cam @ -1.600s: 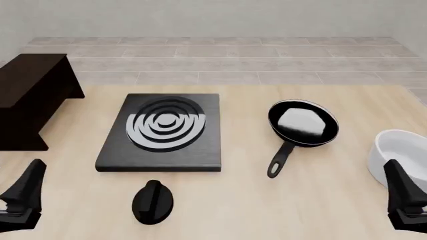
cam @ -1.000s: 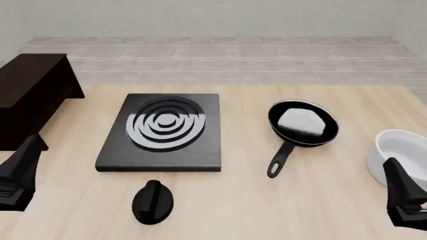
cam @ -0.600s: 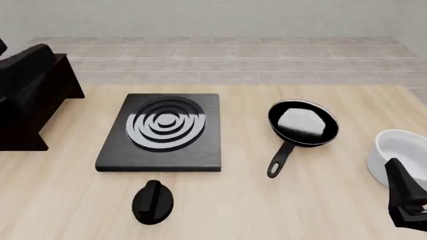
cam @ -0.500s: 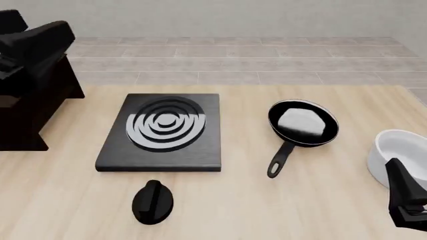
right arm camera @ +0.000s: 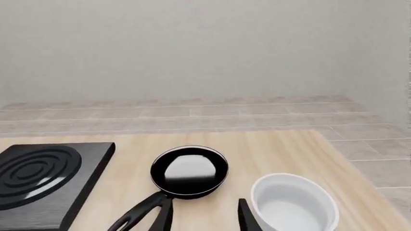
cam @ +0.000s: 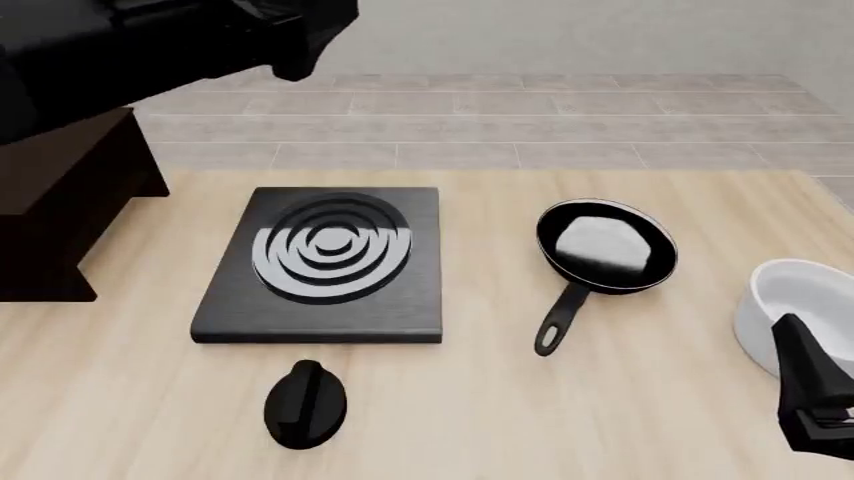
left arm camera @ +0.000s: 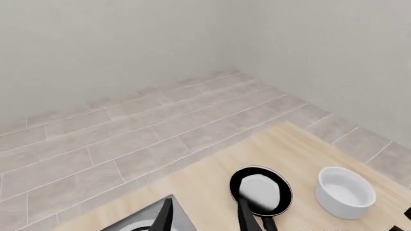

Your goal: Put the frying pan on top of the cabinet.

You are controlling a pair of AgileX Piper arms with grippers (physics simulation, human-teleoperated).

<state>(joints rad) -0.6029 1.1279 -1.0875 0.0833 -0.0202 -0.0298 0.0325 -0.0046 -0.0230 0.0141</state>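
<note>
The frying pan [cam: 607,246] lies on the table right of centre, its handle [cam: 558,322] pointing toward the front edge; it also shows as pan [left arm camera: 261,191] and pan [right arm camera: 189,171]. The dark cabinet [cam: 60,195] stands at the far left, its top partly hidden by my left arm. My left gripper [cam: 314,35] hangs high at the top left, far from the pan; in the left wrist view this gripper [left arm camera: 205,202] is open and holds nothing. My right gripper [cam: 814,395] sits low at the front right, open [right arm camera: 204,202], short of the pan handle.
A black stove plate [cam: 327,262] with concentric rings lies mid-table between cabinet and pan. A black knob [cam: 306,403] rests in front of it. A white bowl [cam: 798,305] stands at the right edge, close to my right gripper.
My left arm rose from the front left table edge and swung up over the cabinet, now stretching rightward across the top left. The right arm and the pan stayed put.
</note>
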